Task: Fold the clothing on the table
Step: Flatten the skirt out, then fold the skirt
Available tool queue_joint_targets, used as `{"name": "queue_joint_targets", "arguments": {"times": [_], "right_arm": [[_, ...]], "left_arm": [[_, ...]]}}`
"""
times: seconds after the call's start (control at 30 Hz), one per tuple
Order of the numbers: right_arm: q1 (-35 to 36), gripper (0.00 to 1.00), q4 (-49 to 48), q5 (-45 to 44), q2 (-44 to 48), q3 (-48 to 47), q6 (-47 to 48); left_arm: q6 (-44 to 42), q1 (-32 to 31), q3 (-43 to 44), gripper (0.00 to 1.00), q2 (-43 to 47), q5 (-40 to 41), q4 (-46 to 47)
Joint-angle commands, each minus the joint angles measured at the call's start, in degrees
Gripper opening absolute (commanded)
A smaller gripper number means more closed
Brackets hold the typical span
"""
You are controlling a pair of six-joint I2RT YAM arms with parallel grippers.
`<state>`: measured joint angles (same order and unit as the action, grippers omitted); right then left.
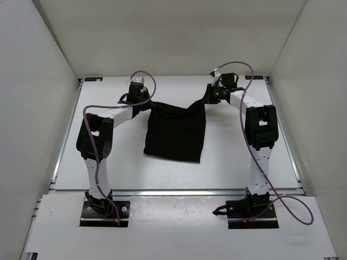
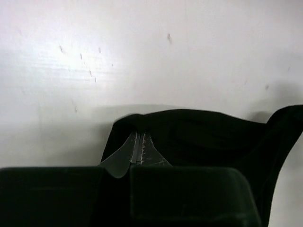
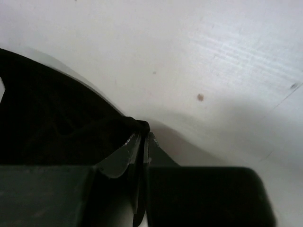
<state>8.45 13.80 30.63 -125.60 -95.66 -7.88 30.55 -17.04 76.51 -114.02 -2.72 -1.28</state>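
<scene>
Black clothing (image 1: 176,132) is seen from above, at the middle of the table (image 1: 108,162), held by its two far corners. In the left wrist view, the left gripper (image 2: 140,138) is pinched on one corner. In the right wrist view, the right gripper (image 3: 142,135) is pinched on the other. The fold seems only begun.

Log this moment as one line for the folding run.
left gripper: shut on clothing corner | right gripper: shut on other corner | clothing: sagging between them, near part on table | fold: not done

White links (image 1: 96,172), black joints (image 1: 96,138); purple cables (image 1: 295,214); black base plates (image 1: 103,213); left gripper (image 2: 140,149), right gripper (image 3: 143,142) black.
</scene>
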Motion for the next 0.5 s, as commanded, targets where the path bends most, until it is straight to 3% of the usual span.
{"name": "queue_joint_targets", "arguments": {"times": [0.0,0.2,0.47], "right_arm": [[-0.54,0.00,0.87,-1.10,-1.49,-6.37,-1.43],[-2.20,0.00,2.27,-1.89,-6.31,-14.27,-1.17],[-3.79,0.00,4.21,-1.01,-9.23,-20.70,-1.79]], "left_arm": [[0.83,1.39,5.13,0.00,-1.38,1.75,6.19],[5.66,2.36,14.60,0.00,-8.66,2.63,10.60],[3.47,2.10,33.60,0.00,-19.13,-0.88,-3.18]]}}
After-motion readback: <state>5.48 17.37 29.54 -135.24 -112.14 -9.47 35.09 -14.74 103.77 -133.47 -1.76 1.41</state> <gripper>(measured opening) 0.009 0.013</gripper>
